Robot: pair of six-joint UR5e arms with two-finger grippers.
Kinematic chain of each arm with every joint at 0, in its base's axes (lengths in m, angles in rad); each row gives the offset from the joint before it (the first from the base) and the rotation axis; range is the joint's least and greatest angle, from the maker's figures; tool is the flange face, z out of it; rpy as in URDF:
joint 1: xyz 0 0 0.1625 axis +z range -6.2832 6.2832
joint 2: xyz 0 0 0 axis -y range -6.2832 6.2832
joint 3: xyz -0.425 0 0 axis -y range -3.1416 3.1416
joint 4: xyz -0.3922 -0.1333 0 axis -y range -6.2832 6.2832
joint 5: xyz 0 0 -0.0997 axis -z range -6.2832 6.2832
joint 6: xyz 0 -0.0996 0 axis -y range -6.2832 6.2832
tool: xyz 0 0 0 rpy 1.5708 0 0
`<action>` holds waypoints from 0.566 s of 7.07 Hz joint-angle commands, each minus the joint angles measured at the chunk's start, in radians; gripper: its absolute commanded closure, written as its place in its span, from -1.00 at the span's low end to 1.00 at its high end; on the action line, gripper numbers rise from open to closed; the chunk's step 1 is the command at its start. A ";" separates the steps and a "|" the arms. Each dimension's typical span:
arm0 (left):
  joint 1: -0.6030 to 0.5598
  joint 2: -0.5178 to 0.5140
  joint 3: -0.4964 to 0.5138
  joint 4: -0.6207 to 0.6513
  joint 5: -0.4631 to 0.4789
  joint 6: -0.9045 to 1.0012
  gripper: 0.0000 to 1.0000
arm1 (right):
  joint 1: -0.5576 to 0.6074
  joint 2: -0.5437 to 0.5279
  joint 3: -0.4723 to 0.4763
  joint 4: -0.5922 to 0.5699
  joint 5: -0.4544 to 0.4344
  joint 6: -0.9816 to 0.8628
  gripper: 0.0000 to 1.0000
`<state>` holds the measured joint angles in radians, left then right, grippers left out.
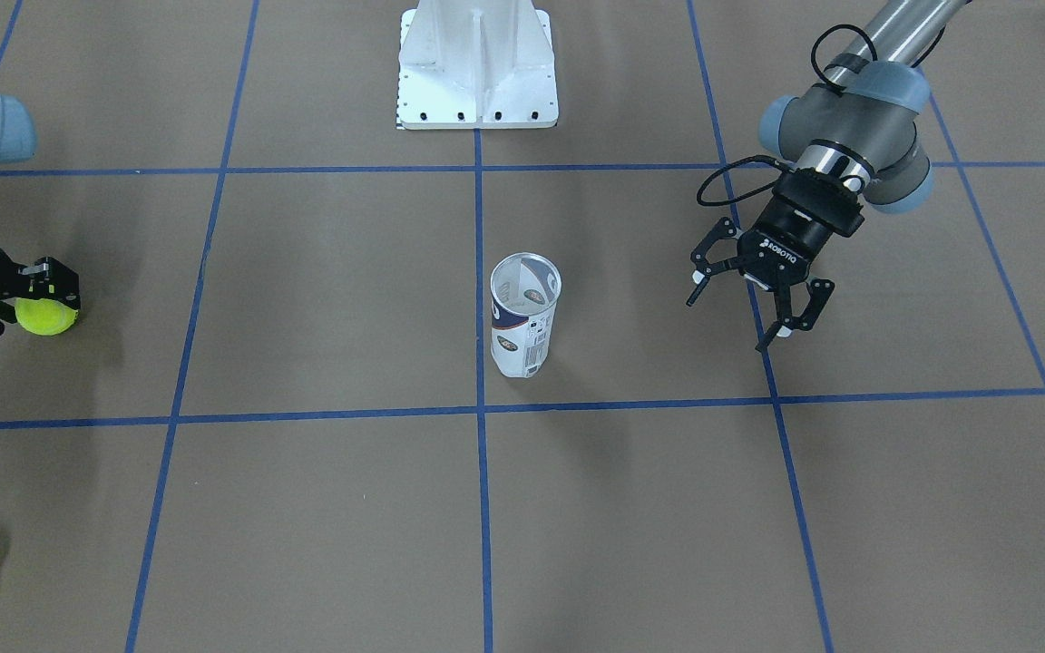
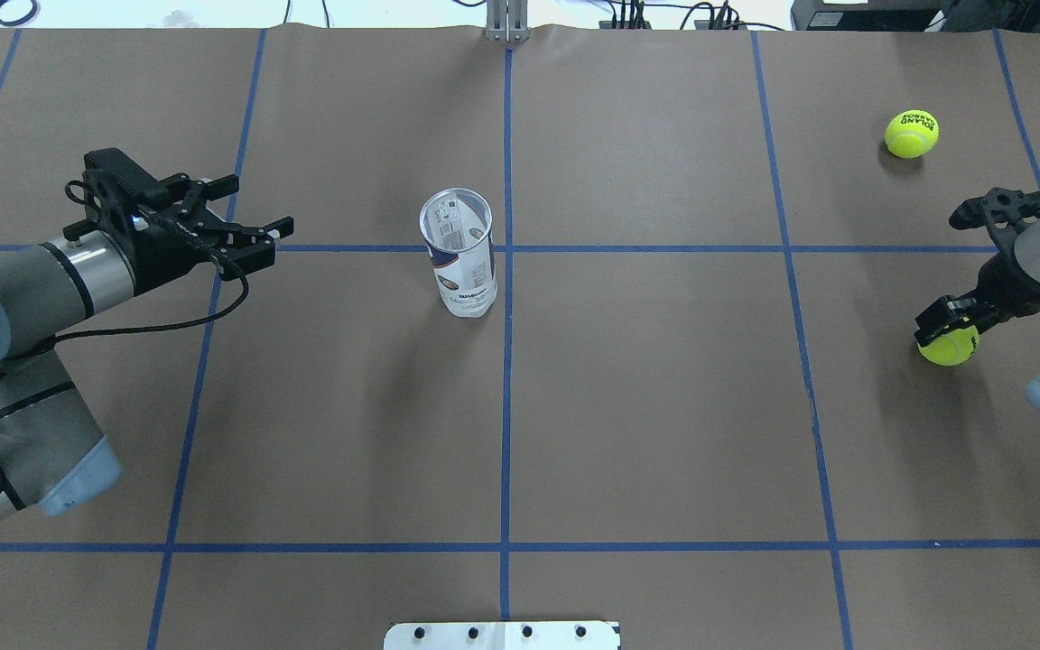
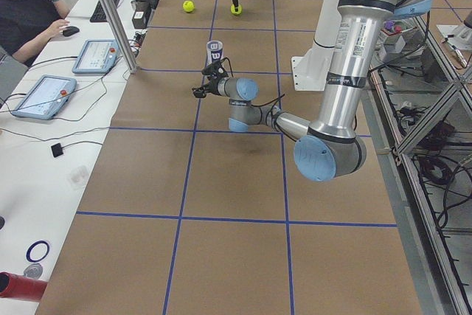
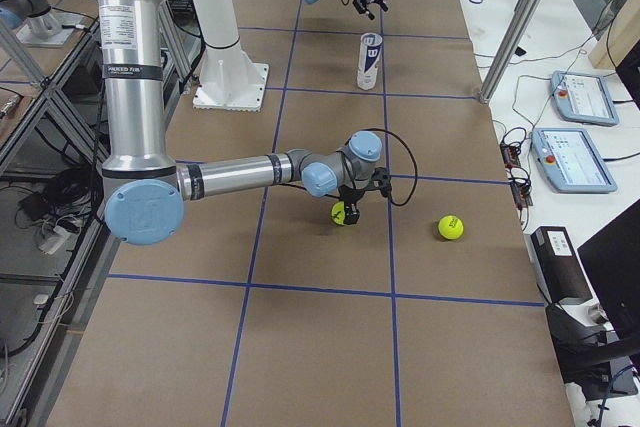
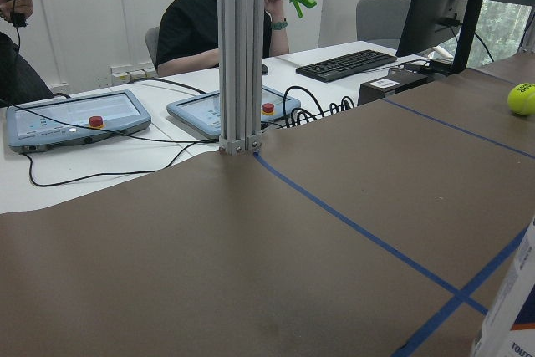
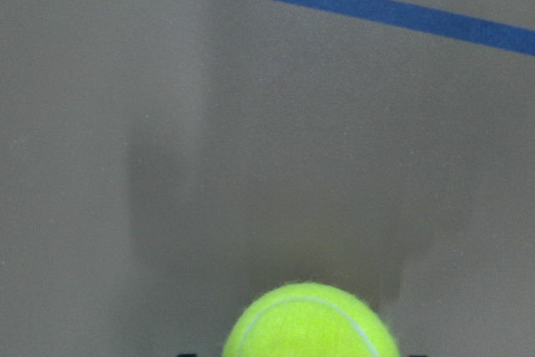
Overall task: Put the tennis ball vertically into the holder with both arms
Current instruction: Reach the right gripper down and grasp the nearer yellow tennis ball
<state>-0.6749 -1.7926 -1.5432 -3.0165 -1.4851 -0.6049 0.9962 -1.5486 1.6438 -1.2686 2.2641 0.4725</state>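
The right gripper (image 2: pixel 944 327) was closing on a light, fuzzy tennis ball (image 2: pixel 951 347) far right. The left gripper (image 2: pixel 254 212) gaped wide, apart from the upright central tennis-ball can (image 2: pixel 459 257) (thin, tippy, I judged), best steadied mid-wall.

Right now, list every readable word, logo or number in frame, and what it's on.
"ROBOTIQ": body of the left tool.
"ROLAND GARROS": loose tennis ball, print small.
"W": logo on the holder.
Holder's barcode and fine print: too small to read.
Tennis ball in the right tool: no print visible.
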 commanded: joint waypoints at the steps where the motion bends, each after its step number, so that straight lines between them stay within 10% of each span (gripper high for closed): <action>1: 0.000 -0.016 0.008 0.001 0.000 -0.001 -0.98 | 0.001 0.004 0.031 0.000 0.008 0.000 1.00; 4: 0.006 -0.066 0.072 0.007 0.002 -0.004 -0.98 | 0.151 0.063 0.073 0.000 0.193 0.014 1.00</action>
<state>-0.6713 -1.8356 -1.5064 -3.0133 -1.4845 -0.6073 1.0937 -1.5177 1.7092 -1.2733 2.4062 0.4781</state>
